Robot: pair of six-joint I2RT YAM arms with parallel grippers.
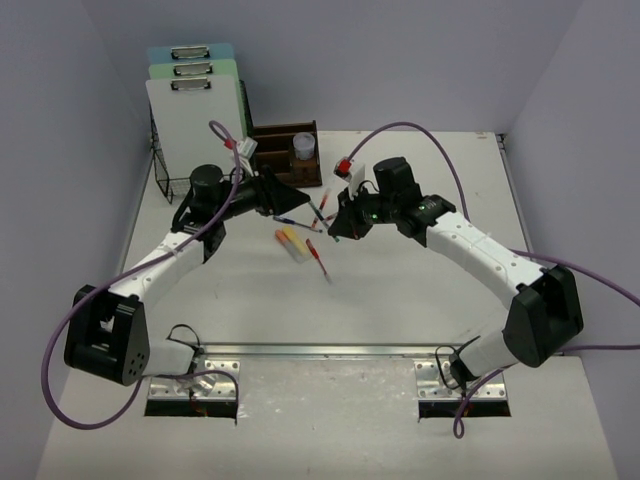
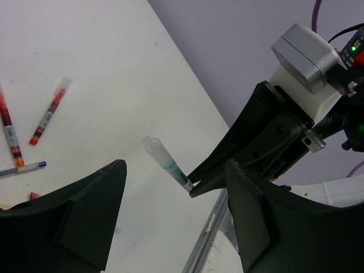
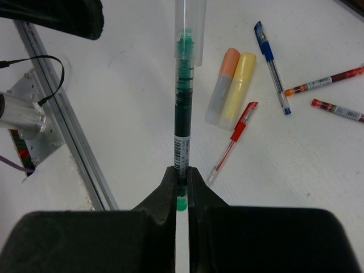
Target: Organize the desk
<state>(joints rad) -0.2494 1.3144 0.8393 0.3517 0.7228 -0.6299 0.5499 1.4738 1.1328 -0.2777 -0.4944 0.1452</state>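
The white desk (image 1: 420, 290) holds scattered pens. My right gripper (image 3: 182, 173) is shut on the end of a green pen (image 3: 182, 114) with a clear cap and holds it above the desk. It also shows in the top view (image 1: 335, 228). My left gripper (image 2: 175, 165) is open and empty, just left of it in the top view (image 1: 295, 205). In the left wrist view the green pen (image 2: 165, 162) shows between my left fingers, held by the right gripper (image 2: 250, 148). An orange highlighter (image 3: 223, 85), a yellow highlighter (image 3: 239, 88) and a red pen (image 3: 233, 142) lie below.
A blue pen (image 3: 272, 65) and two dark red pens (image 3: 324, 81) lie nearby. A black wire rack with clipboards (image 1: 195, 110) and a brown organiser tray (image 1: 285, 140) stand at the back left. A metal rail (image 1: 320, 350) runs along the near edge.
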